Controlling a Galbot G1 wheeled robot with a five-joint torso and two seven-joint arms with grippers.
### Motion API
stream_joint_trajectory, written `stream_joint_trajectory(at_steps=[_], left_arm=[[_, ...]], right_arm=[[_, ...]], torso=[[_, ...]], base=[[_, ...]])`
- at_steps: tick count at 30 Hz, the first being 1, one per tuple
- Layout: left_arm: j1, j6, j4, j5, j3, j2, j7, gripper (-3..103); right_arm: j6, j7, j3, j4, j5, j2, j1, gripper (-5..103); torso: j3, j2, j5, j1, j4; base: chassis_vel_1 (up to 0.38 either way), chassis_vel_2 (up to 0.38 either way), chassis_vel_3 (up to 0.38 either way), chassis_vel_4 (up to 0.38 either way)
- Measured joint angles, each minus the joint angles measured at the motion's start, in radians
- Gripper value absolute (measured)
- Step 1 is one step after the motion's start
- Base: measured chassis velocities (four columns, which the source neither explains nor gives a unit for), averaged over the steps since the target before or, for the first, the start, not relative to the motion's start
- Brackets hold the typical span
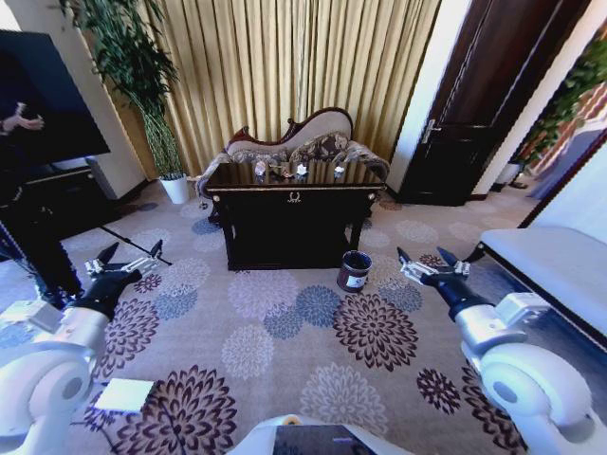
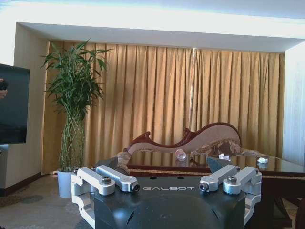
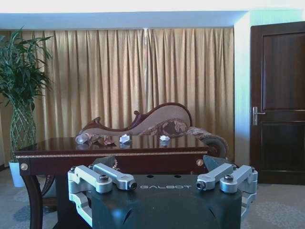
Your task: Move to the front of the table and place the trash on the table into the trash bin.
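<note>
The table stands in the upper middle of the head view, dark and glossy, with a gold ornament on its front rail and a sofa just behind it. On the tabletop lies the trash in a loose row: a bottle at the left end, a brownish wrapper just beside it, then a white paper, and a second white scrap nearer the right end (all four apart from one another or barely touching, too small to tell more). The bin sits on the flowered carpet just in front of the table's front right corner, below the tabletop in the frame, a white label on its side.

The left hand hangs at the middle left of the head view, well short of the table, its fingers spread wide and gripping nothing. The right hand hangs at the middle right, to the right of the bin and a little lower than it in the frame, also spread open and empty.

In the left wrist view the left hand fills the lower frame with both fingers parted, and past it the tabletop carries the bottle and two white scraps. In the right wrist view the right hand is likewise parted, and the table lies across the middle with the bottle at its left end.

A potted plant stands in the upper left of the head view, a dark door in the upper right.
</note>
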Motion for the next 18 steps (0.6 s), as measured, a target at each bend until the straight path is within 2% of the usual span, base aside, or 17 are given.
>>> stream_joint_trajectory(at_steps=[18], left_arm=[[0.001, -0.004, 0.003, 0.003, 0.010, -0.009, 0.006, 100]], right_arm=[[-0.036, -0.001, -0.005, 0.006, -0.049, 0.012, -0.021, 100]], torso=[[0.000, 0.000, 0.0000, 0.000, 0.0000]], base=[[0.000, 0.000, 0.000, 0.000]])
